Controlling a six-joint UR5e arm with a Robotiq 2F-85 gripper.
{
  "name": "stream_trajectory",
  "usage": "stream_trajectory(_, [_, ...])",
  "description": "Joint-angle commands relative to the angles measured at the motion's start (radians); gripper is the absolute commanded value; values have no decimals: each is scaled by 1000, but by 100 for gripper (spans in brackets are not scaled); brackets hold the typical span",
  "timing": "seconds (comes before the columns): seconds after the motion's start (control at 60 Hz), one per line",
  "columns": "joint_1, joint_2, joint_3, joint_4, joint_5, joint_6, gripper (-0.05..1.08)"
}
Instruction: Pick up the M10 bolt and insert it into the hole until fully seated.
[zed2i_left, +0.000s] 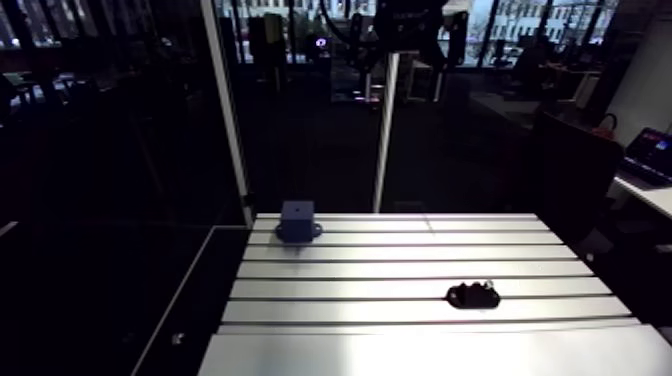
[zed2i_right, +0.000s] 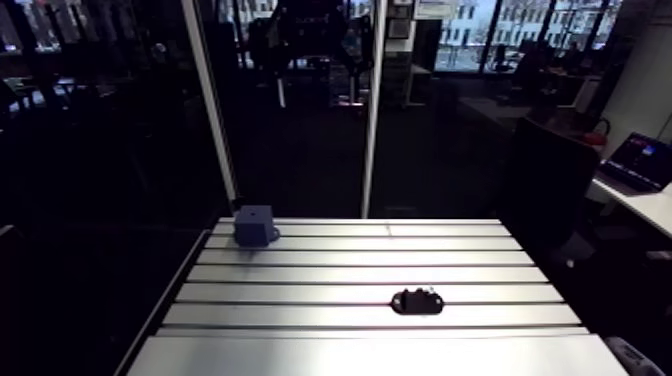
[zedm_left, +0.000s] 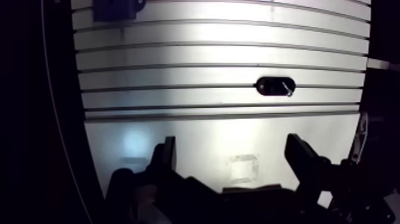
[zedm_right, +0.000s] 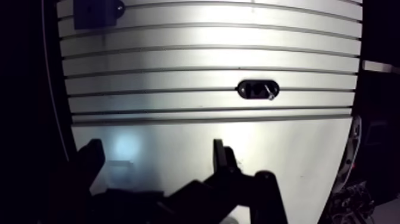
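A black oval holder (zedm_left: 275, 86) lies on the slotted aluminium table (zedm_left: 196, 56), ahead of my gripper and a little to its right. A small shiny bolt (zedm_left: 287, 90) rests at the holder's right end. A blue block (zed2i_left: 297, 221) with a small side lug stands at the table's far left corner; a small hole in it shows from here. My gripper (zedm_left: 232, 152) hangs open over the smooth near strip of the table, with nothing between its fingers (zedm_left: 168, 152). It is well short of the holder.
The table's left edge (zedm_left: 80, 113) drops into darkness, and the right edge (zedm_left: 362, 89) lies well clear of the holder. A white post (zed2i_left: 385, 130) rises behind the far edge. Several slots run across the tabletop.
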Motion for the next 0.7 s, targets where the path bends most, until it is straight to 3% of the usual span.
stream_trajectory(0.017, [5,-3,-14,0,43,14,1])
stream_trajectory(0.7, [-4,-6,-1,-8,36,2,1])
